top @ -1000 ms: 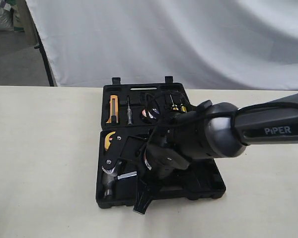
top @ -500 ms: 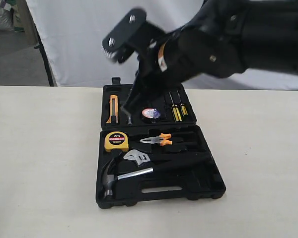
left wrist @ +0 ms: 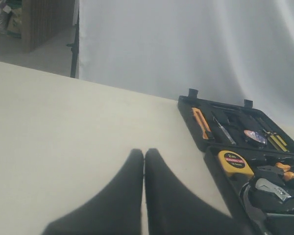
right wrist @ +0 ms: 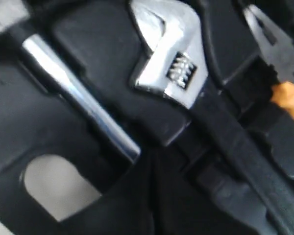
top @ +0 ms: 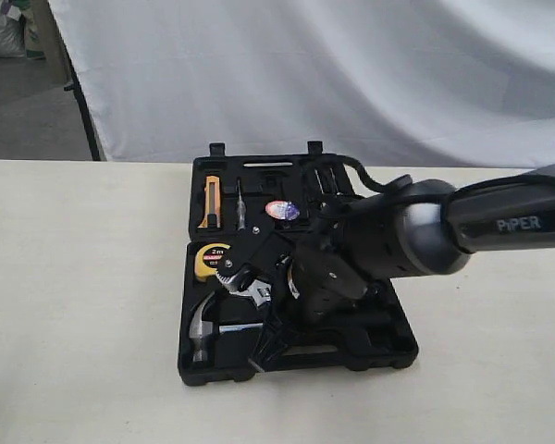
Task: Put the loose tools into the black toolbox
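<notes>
**Black toolbox** (top: 398, 347): open flat at the centre of the desk (top: 74, 305), lid half toward the top of the frame, base half toward the bottom.

**Lid half:**
- blue-and-white tape roll (top: 282, 210), in a recess near the middle
- orange utility knife (top: 210, 203), at the left edge
- a slim screwdriver (top: 240, 215), between the two

**Base half:**
- claw hammer (top: 202, 335), head at the lower left corner, steel shaft running right under the arm
- adjustable wrench (top: 252, 292), silver head just above the hammer shaft; whether it sits fully in its recess cannot be told
- yellow tape measure (top: 210, 262), upper left corner
- orange-handled pliers (right wrist: 285, 95), beside the wrench handle

**Right hand** (top: 266, 350): reaches in from the right of the frame and points down over the base half, near the slot handle. Its black fingers merge with the black case, but are pressed together, nothing between them.

**Left hand** (left wrist: 144, 152): fingers pressed together, nothing between them, over bare desk well apart from the toolbox.
</notes>
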Robot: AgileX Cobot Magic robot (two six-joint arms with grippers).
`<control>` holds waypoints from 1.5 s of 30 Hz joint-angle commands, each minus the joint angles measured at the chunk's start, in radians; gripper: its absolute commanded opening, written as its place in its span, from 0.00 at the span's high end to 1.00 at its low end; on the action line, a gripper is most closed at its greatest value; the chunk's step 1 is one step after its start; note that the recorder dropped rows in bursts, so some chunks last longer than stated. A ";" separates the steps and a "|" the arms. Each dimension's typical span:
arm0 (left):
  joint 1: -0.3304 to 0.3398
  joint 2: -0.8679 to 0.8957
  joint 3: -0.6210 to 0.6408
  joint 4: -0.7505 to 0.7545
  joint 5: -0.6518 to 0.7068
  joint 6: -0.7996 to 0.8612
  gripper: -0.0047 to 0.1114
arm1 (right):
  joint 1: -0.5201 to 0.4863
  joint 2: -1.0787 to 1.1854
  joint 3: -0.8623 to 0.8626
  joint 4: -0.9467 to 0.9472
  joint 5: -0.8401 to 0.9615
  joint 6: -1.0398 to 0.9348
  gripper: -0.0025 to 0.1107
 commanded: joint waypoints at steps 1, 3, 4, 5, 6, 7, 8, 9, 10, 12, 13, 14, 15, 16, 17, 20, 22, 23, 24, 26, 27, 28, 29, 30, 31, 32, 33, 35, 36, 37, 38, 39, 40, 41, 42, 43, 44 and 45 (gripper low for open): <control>0.025 -0.003 -0.003 0.004 -0.007 -0.005 0.95 | -0.009 0.145 -0.050 -0.010 0.263 -0.016 0.97; 0.025 -0.003 -0.003 0.004 -0.007 -0.005 0.95 | -0.006 0.113 -0.086 -0.008 0.320 -0.017 0.97; 0.025 -0.003 -0.003 0.004 -0.007 -0.005 0.95 | -0.006 0.093 -0.095 -0.002 0.320 -0.017 0.97; 0.025 -0.003 -0.003 0.004 -0.007 -0.005 0.95 | -0.005 0.066 -0.105 0.002 0.316 -0.017 0.97; 0.025 -0.003 -0.003 0.004 -0.007 -0.005 0.95 | -0.005 0.038 -0.112 0.004 0.308 -0.017 0.97; 0.025 -0.003 -0.003 0.004 -0.007 -0.005 0.95 | -0.005 0.014 -0.117 0.004 0.296 -0.017 0.97; 0.025 -0.003 -0.003 0.004 -0.007 -0.005 0.95 | -0.005 -0.017 -0.122 0.004 0.284 -0.017 0.97; 0.025 -0.003 -0.003 0.004 -0.007 -0.005 0.95 | -0.005 -0.047 -0.128 0.004 0.281 -0.017 0.97; 0.025 -0.003 -0.003 0.004 -0.007 -0.005 0.95 | -0.005 -0.079 -0.133 0.004 0.273 -0.017 0.97; 0.025 -0.003 -0.003 0.004 -0.007 -0.005 0.95 | -0.005 -0.141 -0.141 0.004 0.264 -0.015 0.97; 0.025 -0.003 -0.003 0.004 -0.007 -0.005 0.95 | -0.005 -0.165 -0.141 0.004 0.254 -0.015 0.97; 0.025 -0.003 -0.003 0.004 -0.007 -0.005 0.95 | -0.005 -0.195 -0.141 0.004 0.237 -0.004 0.97; 0.025 -0.003 -0.003 0.004 -0.007 -0.005 0.95 | -0.005 -0.223 -0.141 0.004 0.217 0.013 0.97; 0.025 -0.003 -0.003 0.004 -0.007 -0.005 0.95 | -0.005 -0.243 -0.141 0.004 0.198 0.029 0.97; 0.025 -0.003 -0.003 0.004 -0.007 -0.005 0.95 | -0.005 -0.266 -0.141 0.010 0.174 0.054 0.97; 0.025 -0.003 -0.003 0.004 -0.007 -0.005 0.95 | -0.005 -0.312 -0.141 0.040 0.098 0.133 0.97; 0.025 -0.003 -0.003 0.004 -0.007 -0.005 0.95 | -0.005 -0.323 -0.141 0.091 0.070 0.184 0.97; 0.025 -0.003 -0.003 0.004 -0.007 -0.005 0.95 | -0.005 -0.323 -0.141 0.124 0.054 0.193 0.97; 0.025 -0.003 -0.003 0.004 -0.007 -0.005 0.95 | -0.004 -0.318 -0.141 0.158 0.044 0.193 0.97; 0.025 -0.003 -0.003 0.004 -0.007 -0.005 0.95 | 0.001 -0.303 -0.141 0.193 0.036 0.193 0.97; 0.025 -0.003 -0.003 0.004 -0.007 -0.005 0.95 | 0.006 -0.290 -0.141 0.200 0.036 0.193 0.97; 0.025 -0.003 -0.003 0.004 -0.007 -0.005 0.95 | 0.008 -0.274 -0.141 0.203 0.036 0.191 0.97; 0.025 -0.003 -0.003 0.004 -0.007 -0.005 0.95 | 0.010 -0.260 -0.141 0.205 0.036 0.191 0.97; 0.025 -0.003 -0.003 0.004 -0.007 -0.005 0.95 | 0.012 -0.241 -0.141 0.205 0.036 0.191 0.97; 0.025 -0.003 -0.003 0.004 -0.007 -0.005 0.95 | 0.017 -0.221 -0.141 0.205 0.034 0.191 0.97; 0.025 -0.003 -0.003 0.004 -0.007 -0.005 0.95 | 0.020 -0.200 -0.141 0.205 0.032 0.191 0.97; 0.025 -0.003 -0.003 0.004 -0.007 -0.005 0.95 | 0.026 -0.179 -0.141 0.205 0.023 0.191 0.97; 0.025 -0.003 -0.003 0.004 -0.007 -0.005 0.95 | 0.035 -0.142 -0.141 0.207 0.001 0.191 0.97; 0.025 -0.003 -0.003 0.004 -0.007 -0.005 0.95 | 0.043 -0.120 -0.141 0.207 -0.012 0.191 0.97; 0.025 -0.003 -0.003 0.004 -0.007 -0.005 0.95 | 0.054 -0.085 -0.141 0.207 -0.041 0.191 0.97; 0.025 -0.003 -0.003 0.004 -0.007 -0.005 0.95 | 0.064 -0.063 -0.141 0.207 -0.051 0.191 0.97; 0.025 -0.003 -0.003 0.004 -0.007 -0.005 0.95 | 0.073 -0.034 -0.141 0.207 -0.069 0.191 0.97; 0.025 -0.003 -0.003 0.004 -0.007 -0.005 0.95 | 0.078 -0.019 -0.141 0.207 -0.076 0.191 0.97; 0.025 -0.003 -0.003 0.004 -0.007 -0.005 0.95 | 0.086 0.005 -0.141 0.207 -0.081 0.191 0.97; 0.025 -0.003 -0.003 0.004 -0.007 -0.005 0.95 | 0.091 0.018 -0.141 0.207 -0.081 0.191 0.97; 0.025 -0.003 -0.003 0.004 -0.007 -0.005 0.95 | 0.093 0.033 -0.141 0.207 -0.072 0.191 0.97; 0.025 -0.003 -0.003 0.004 -0.007 -0.005 0.95 | 0.095 0.042 -0.141 0.207 -0.064 0.191 0.97; 0.025 -0.003 -0.003 0.004 -0.007 -0.005 0.95 | 0.097 0.054 -0.141 0.207 -0.047 0.191 0.97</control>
